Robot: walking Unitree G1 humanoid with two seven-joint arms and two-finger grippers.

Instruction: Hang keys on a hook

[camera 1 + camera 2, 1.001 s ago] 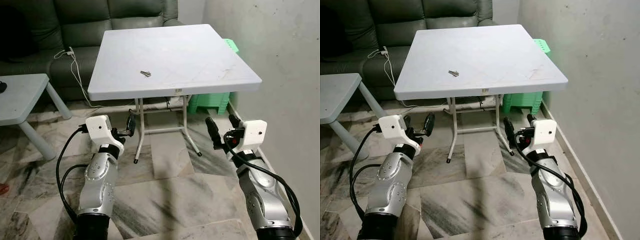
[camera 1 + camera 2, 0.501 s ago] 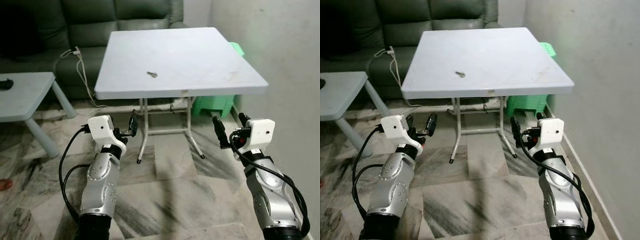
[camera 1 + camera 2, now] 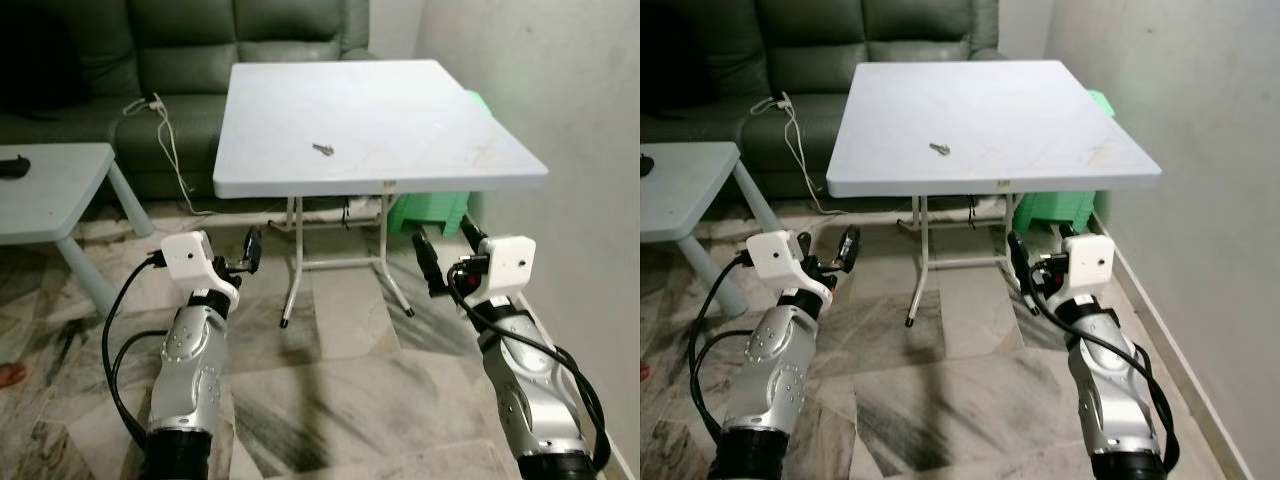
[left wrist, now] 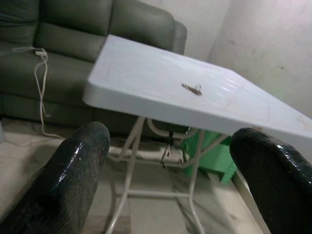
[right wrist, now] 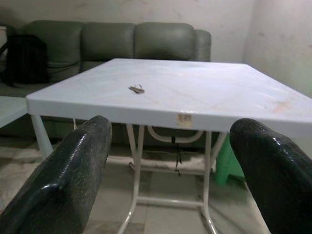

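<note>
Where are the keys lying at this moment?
The keys lie on the white folding table, near its middle, toward the robot's left, ahead of both open claws.

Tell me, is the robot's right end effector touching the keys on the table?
Apart. The left eye view shows the right end effector held low, in front of the white table, while the keys lie on the tabletop.

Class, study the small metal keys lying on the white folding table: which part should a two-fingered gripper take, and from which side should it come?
The small metal keys lie flat and alone on the white folding table, well in from every edge. Coming from straight above looks best, probably pinching across the narrow width of the bunch, since nothing sticks up to grab sideways. Finer detail is too small to tell. Both the left gripper and right gripper are open below the tabletop.
</note>
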